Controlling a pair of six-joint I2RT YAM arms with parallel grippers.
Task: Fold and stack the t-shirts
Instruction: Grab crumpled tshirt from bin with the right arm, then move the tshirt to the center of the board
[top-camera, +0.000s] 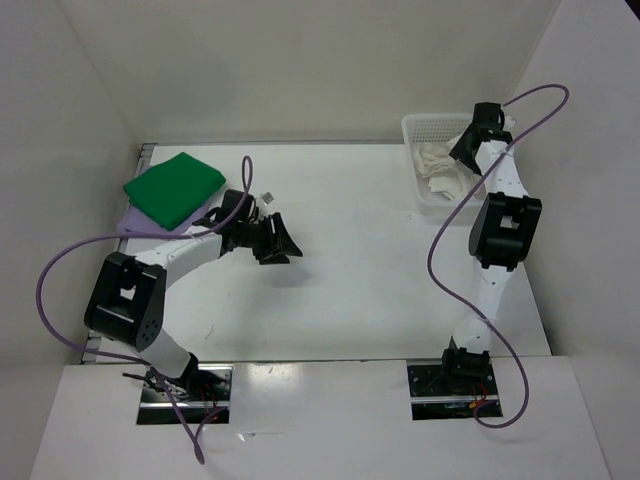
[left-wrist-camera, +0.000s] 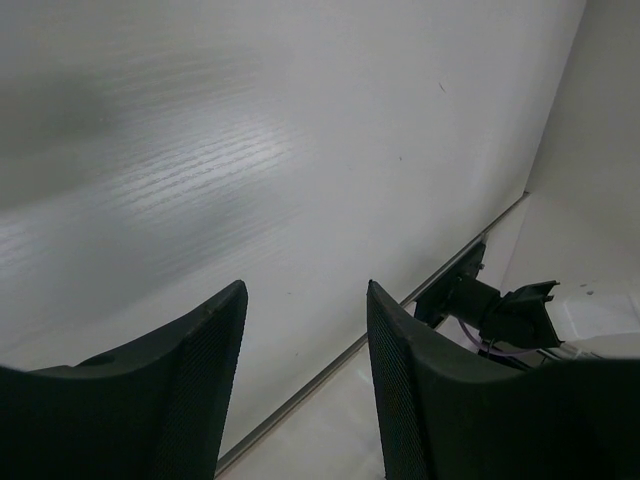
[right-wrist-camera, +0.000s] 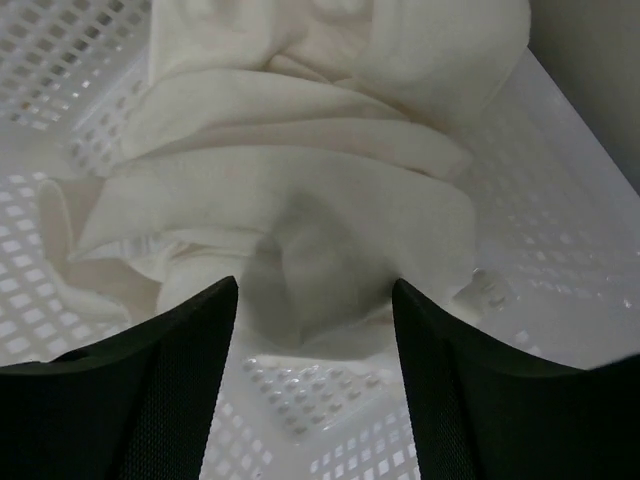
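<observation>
Fingers of left arm (left-wrist-camera: 190, 400) part-spread, pinching nothing, hovering over bare bench (top-camera: 350, 280). Far left on bench: folded green t-shirt (top-camera: 172, 187) stacked on lavender t-shirt (top-camera: 128, 222), just beside that arm and behind its fingers. Far right: fingers of right arm (right-wrist-camera: 170, 400) spread wide, empty, reaching down into white mesh basket (top-camera: 415, 125). Crumpled white t-shirt (right-wrist-camera: 300, 200) heaped inside, one fold bulging between the fingertips; contact impossible to confirm. Likely step: fetching the last shirt. Called for next, probably: lowering onto that fold, pinching firmly, lifting clear of basket walls towards mid-bench for folding.
</observation>
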